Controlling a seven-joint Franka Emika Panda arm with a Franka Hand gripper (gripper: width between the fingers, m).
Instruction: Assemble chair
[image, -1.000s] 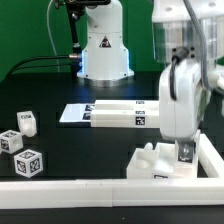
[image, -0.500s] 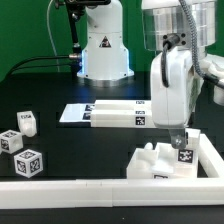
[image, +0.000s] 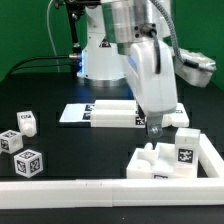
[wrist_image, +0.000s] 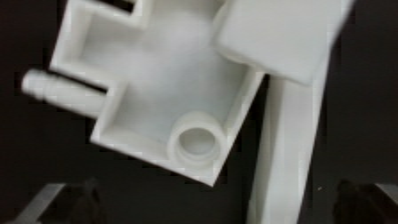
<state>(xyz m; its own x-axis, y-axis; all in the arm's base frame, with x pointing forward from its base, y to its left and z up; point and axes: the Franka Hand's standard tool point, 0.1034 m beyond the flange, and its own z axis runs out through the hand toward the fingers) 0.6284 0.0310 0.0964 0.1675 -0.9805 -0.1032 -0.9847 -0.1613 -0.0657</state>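
My gripper (image: 155, 129) hangs open and empty above the table, a little up and to the exterior view's left of a white pegged chair block (image: 160, 163). The block sits in the rail's corner and carries a tagged piece (image: 183, 152). In the wrist view the block (wrist_image: 169, 90) shows pegs and a round hole. It lies beyond my dark fingertips (wrist_image: 71, 203), not between them. Flat white tagged slabs (image: 115, 115) lie mid-table. Three small tagged cubes (image: 27, 122), (image: 10, 142), (image: 30, 162) stand at the exterior view's left.
A long white border rail (image: 90, 191) runs along the front edge and up the exterior view's right side (image: 214, 155); it also shows in the wrist view (wrist_image: 294, 170). The robot base (image: 104, 55) stands at the back. The marker board (image: 72, 113) lies beside the slabs.
My gripper has risen from the pegged block in the corner and swung toward the exterior view's left. The tagged piece stays on the block.
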